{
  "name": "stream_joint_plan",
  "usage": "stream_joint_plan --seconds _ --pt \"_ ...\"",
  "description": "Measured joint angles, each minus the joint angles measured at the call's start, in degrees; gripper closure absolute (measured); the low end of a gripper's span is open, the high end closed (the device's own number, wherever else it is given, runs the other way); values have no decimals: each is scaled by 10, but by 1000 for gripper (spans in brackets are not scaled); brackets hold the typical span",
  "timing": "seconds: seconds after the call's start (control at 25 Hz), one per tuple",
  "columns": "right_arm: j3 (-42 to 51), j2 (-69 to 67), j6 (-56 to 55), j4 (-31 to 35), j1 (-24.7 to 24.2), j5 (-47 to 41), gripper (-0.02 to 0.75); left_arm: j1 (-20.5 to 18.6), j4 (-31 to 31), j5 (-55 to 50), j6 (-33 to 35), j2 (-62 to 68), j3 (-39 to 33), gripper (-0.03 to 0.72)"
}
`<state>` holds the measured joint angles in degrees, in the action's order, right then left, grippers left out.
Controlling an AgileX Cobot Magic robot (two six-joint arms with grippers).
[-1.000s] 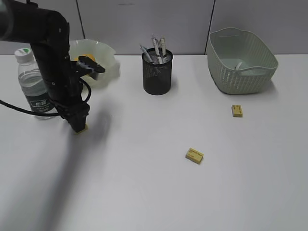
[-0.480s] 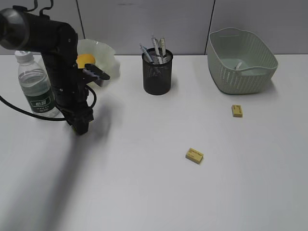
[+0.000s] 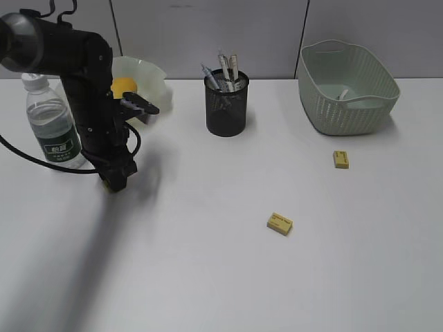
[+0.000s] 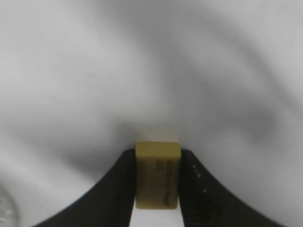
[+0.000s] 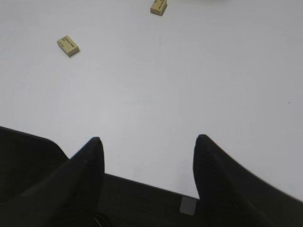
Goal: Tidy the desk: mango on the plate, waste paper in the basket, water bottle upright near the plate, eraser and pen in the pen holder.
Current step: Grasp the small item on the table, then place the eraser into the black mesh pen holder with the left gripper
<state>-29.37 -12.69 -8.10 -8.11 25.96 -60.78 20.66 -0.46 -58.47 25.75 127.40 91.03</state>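
My left gripper (image 3: pixel 114 183) points down at the white desk (image 3: pixel 208 277), right of the upright water bottle (image 3: pixel 52 128). In the left wrist view its black fingers (image 4: pixel 124 184) press both sides of a yellow eraser (image 4: pixel 157 177). Two more erasers (image 3: pixel 279 223) (image 3: pixel 340 159) lie on the desk to the right. The mango (image 3: pixel 122 86) sits in the ruffled plate (image 3: pixel 156 83). Pens (image 3: pixel 225 69) stand in the black pen holder (image 3: pixel 226 107). A small white piece (image 3: pixel 343 93) shows inside the basket (image 3: pixel 346 114); I cannot tell whether it is the waste paper. My right gripper (image 5: pixel 149 138) hangs open over bare desk.
A black cable (image 3: pixel 41 162) loops from the left arm across the desk in front of the bottle. A grey partition wall (image 3: pixel 208 28) runs along the back edge. In the right wrist view both loose erasers (image 5: pixel 68 45) (image 5: pixel 159 6) lie far ahead of the fingers.
The left gripper's jaws have come together on the eraser. The left arm shifted slightly down and right, uncovering more of the mango in the plate. The right gripper has not changed.
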Motion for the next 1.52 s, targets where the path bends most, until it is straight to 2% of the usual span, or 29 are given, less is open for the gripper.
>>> stream_joint_plan --seconds 0.72,0.96,1.24,1.4,1.52 --pt "0 0 0 0 0 0 261 0 -5 -27 -38 8 15 484" --pt "0 0 0 0 0 0 261 3 -61 -59 -42 -11 31 486" --pt "0 0 0 0 0 0 261 11 -128 -50 -43 -50 111 486" --pt "0 0 0 0 0 0 261 22 -190 6 -43 -51 163 486" --pt "0 0 0 0 0 0 261 35 -226 87 -43 -51 182 486"
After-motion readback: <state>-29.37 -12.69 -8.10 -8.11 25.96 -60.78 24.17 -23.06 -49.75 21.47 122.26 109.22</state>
